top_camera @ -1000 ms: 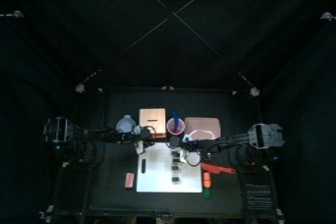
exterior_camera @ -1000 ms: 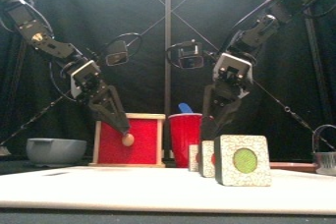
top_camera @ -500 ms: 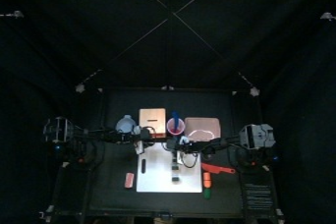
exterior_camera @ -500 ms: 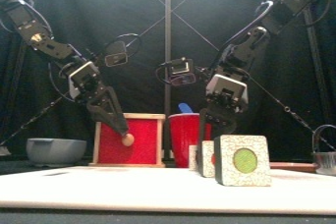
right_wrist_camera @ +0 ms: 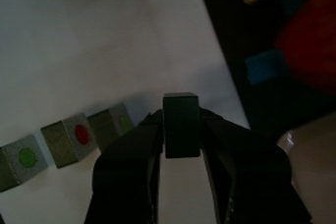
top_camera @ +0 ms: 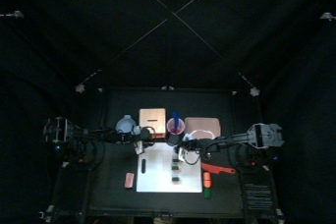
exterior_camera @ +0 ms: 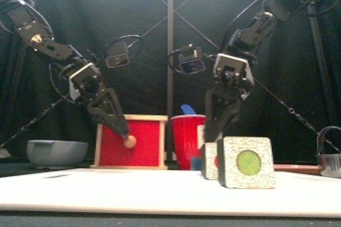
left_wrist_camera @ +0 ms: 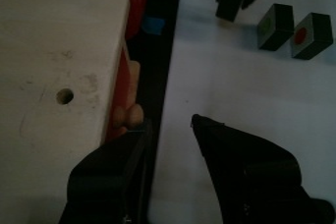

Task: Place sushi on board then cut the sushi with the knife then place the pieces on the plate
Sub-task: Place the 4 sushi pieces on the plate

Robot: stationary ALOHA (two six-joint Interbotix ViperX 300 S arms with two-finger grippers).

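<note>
- Top view: white cutting board (top_camera: 155,183) is sitting centre-front on the table, with the pink tray (top_camera: 203,129) behind it to the right. Right gripper (top_camera: 188,155) is hanging over the board's back part, between board and tray. Left gripper (top_camera: 141,145) is hovering just off the board's back-left corner. Too small to tell whether the tray is carrying anything.
- Front view: right gripper is hanging above the board, tips clear of the surface. Sushi pieces (exterior_camera: 246,161) are standing upright below it, at least two, set apart. Left gripper is pointing down in front of the wooden box (exterior_camera: 131,143). Blue utensil (exterior_camera: 186,111) is sticking out of the red cup (exterior_camera: 189,137).
- Left wrist view: the claw is released, jaws spread and grasping nothing, over the board's edge beside the box.
- Right wrist view: the claw is clenched on one dark block, the held piece (right_wrist_camera: 180,125). Three more seem to be lying on the board beneath.
- Progress, my read: sushi on board is done. Cutting looks done, since the pieces are apart and the knife is lying right of the board. Transfer to the tray is running, with the held piece plus those on the board left to go.
</note>
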